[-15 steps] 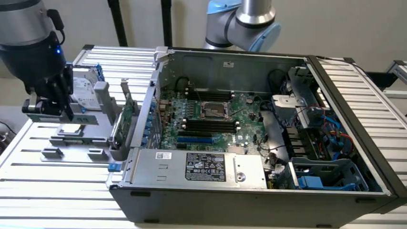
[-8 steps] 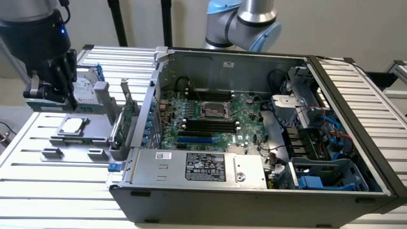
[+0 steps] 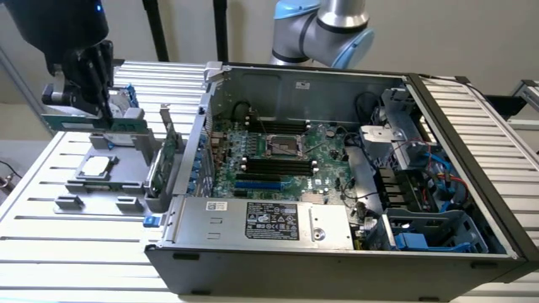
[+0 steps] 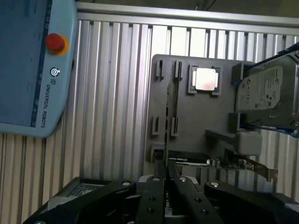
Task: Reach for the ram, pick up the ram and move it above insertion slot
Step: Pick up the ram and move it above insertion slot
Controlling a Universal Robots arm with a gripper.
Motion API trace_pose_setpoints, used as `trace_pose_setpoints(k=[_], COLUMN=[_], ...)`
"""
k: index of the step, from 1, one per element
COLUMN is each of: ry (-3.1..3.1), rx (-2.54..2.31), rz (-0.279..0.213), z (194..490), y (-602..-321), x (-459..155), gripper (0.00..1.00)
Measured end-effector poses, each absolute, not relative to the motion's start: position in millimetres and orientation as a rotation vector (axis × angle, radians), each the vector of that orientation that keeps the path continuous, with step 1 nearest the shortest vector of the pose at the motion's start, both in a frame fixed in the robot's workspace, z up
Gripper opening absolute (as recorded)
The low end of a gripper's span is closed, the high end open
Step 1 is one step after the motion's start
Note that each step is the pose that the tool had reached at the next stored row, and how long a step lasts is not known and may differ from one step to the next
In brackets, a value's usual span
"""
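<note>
My gripper [image 3: 105, 115] is at the exterior view's upper left, over the grey holder tray [image 3: 101, 189], and is shut on the ram [image 3: 76, 122]. The ram is a long thin green stick held level, high above its slot in the tray. In the wrist view the fingers [image 4: 154, 196] pinch the ram [image 4: 168, 116], seen edge-on, in line with the tray's clips [image 4: 159, 70]. The open computer case [image 3: 252, 252] lies to the exterior view's right. Its motherboard has black memory slots [image 3: 278, 165], well away from the gripper.
On the tray [image 4: 196, 121] sit a silver processor [image 3: 94, 166], a labelled hard drive [image 4: 268, 93] and a taller green card with a metal bracket [image 3: 166, 148]. A teach pendant with a red button [image 4: 55, 42] lies on the ribbed table [image 3: 76, 265]. The case wall [image 3: 202, 126] stands between tray and motherboard.
</note>
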State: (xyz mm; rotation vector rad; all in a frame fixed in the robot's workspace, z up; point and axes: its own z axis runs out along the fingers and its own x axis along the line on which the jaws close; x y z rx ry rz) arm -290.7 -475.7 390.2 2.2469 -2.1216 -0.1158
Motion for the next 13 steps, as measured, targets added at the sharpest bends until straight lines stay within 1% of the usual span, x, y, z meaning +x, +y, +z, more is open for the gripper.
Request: trace_pose_setpoints(k=[5, 13], ry=[-2.121, -2.118], rx=[2.262, 2.292], rz=[-0.135, -0.168], z=[400, 405], y=[-476, -476], x=[-273, -247], gripper=[0.13, 0.13])
